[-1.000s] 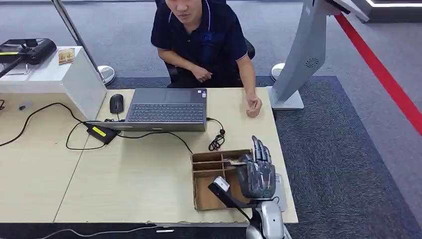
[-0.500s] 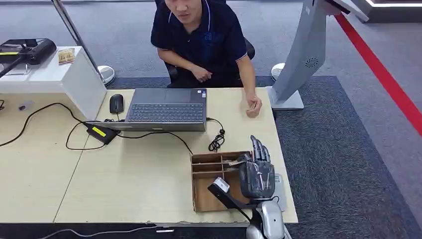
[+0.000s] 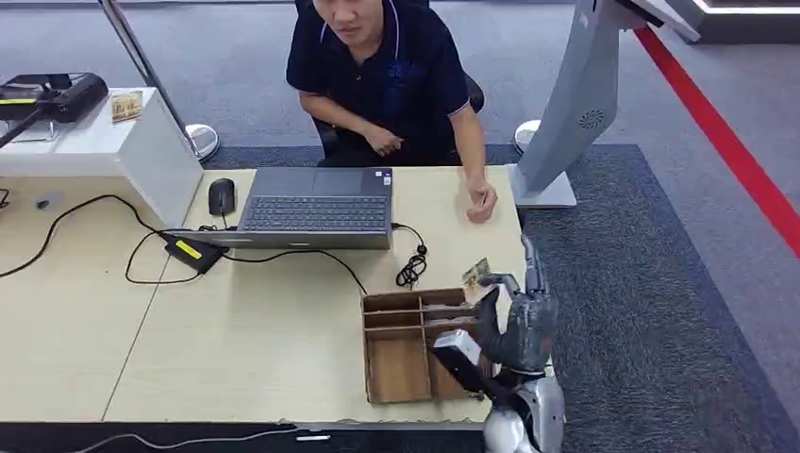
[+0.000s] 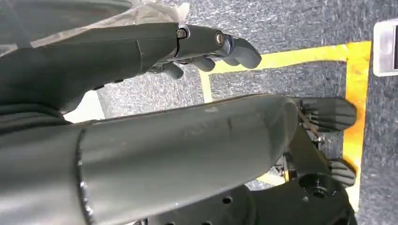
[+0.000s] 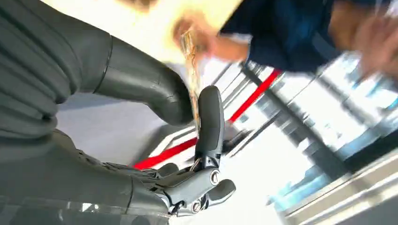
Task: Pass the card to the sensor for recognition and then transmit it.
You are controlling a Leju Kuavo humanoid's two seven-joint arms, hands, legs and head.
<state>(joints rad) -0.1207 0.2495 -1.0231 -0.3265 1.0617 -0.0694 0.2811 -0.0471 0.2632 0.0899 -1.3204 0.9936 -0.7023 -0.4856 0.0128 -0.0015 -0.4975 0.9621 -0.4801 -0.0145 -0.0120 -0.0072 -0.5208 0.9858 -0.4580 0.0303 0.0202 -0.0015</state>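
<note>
A small yellowish card [image 3: 475, 273] is pinched between the thumb and a finger of my right hand [image 3: 519, 321], which hovers over the right end of the cardboard divider tray [image 3: 396, 370] near the table's front right corner. The right wrist view catches the card [image 5: 190, 70] edge-on between the thick thumb and a dark fingertip [image 5: 210, 112]. On the white box at the far left sits a black device [image 3: 58, 94]. My left hand [image 4: 206, 44] hangs beside my body over the floor, holding nothing, its fingers loosely bent.
A person sits behind the open laptop [image 3: 316, 206], one fist [image 3: 481, 202] resting on the table's far right. A mouse [image 3: 220, 195], a power brick [image 3: 191, 251] and cables lie left of the tray. A grey kiosk stand [image 3: 575, 104] rises beyond the table's right end.
My right hand has come up out of the tray, turned and shifted right, now with the card raised between thumb and finger. The person has barely moved.
</note>
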